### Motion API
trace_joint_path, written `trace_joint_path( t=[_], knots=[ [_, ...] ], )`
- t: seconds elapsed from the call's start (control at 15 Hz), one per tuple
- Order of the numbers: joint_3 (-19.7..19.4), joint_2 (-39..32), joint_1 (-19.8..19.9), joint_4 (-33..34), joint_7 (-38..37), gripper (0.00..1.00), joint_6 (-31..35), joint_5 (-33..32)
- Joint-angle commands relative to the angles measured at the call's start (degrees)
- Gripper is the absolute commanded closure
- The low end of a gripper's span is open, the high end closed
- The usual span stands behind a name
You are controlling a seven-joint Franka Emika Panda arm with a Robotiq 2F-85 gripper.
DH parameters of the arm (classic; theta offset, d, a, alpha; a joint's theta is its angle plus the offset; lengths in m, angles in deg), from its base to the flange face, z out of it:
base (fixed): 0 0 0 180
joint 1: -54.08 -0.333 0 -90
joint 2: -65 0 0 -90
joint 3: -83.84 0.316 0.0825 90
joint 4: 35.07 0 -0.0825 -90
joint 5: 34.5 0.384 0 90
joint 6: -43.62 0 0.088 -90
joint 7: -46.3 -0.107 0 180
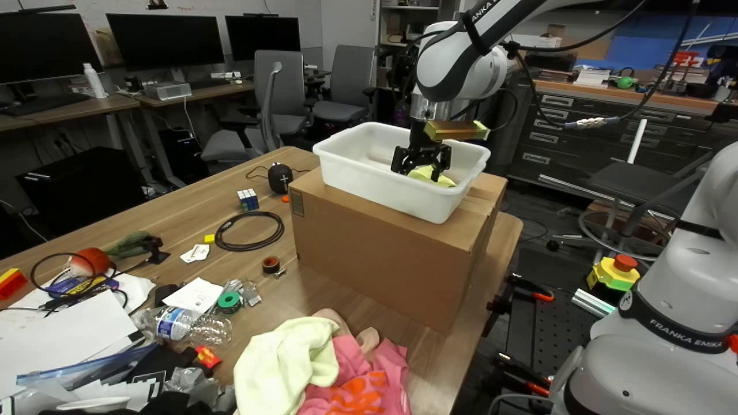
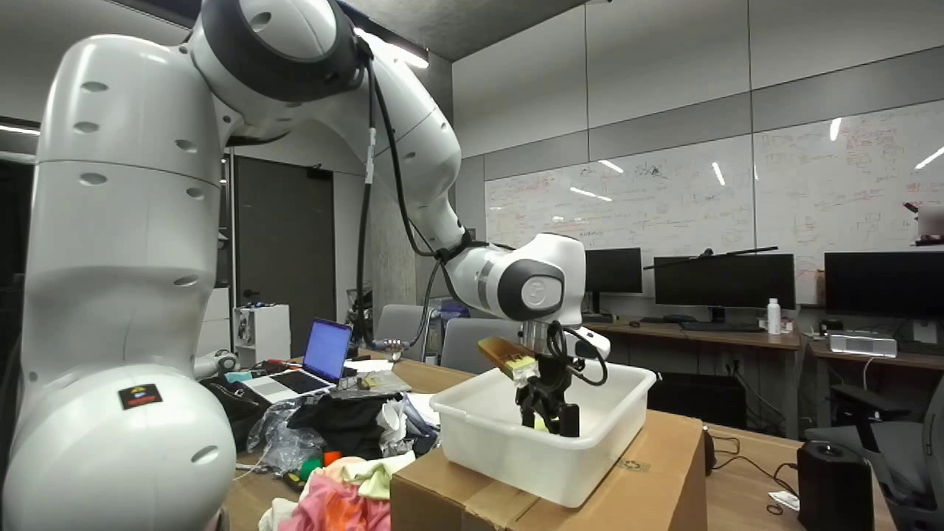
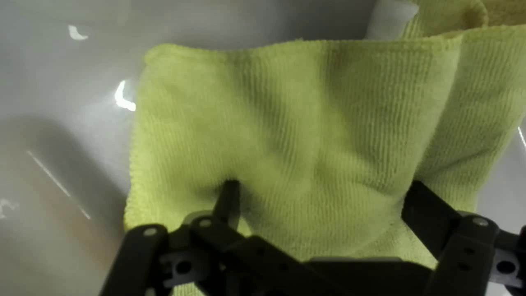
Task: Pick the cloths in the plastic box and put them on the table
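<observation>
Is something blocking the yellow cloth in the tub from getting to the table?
Yes, the white tub: its wall stands around the yellow cloth, and the tub sits on a cardboard box on the table. Nothing visible stands between the open gripper and that cloth.

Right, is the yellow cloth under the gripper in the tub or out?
In: an exterior view shows the cloth inside the tub, and the wrist view shows the tub's shiny surface beside it.

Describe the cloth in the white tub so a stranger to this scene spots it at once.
On the wooden table stands a brown cardboard box with a white plastic tub on top. Inside, under the open black hand, lies a ribbed yellow cloth. Unlike the pale yellow cloth heaped on the table, this one lies in the tub.
</observation>
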Motion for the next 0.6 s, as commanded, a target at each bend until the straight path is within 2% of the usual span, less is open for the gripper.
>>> trace_joint_path(
  t=[0.0,0.2,0.27,0.33,0.53],
  knots=[
    [-0.20,-1.91,-0.02,-0.49,0.94,0.00,2.65,0.78],
    [-0.19,-1.96,-0.02,-0.55,1.10,0.00,2.82,0.71],
    [-0.17,-1.97,-0.02,-0.62,1.24,0.25,3.05,0.88],
    [-0.17,-1.94,-0.04,-0.68,1.15,0.26,3.23,0.68],
    [-0.06,-1.79,-0.07,-0.77,1.89,0.50,3.51,1.19]
  ],
)
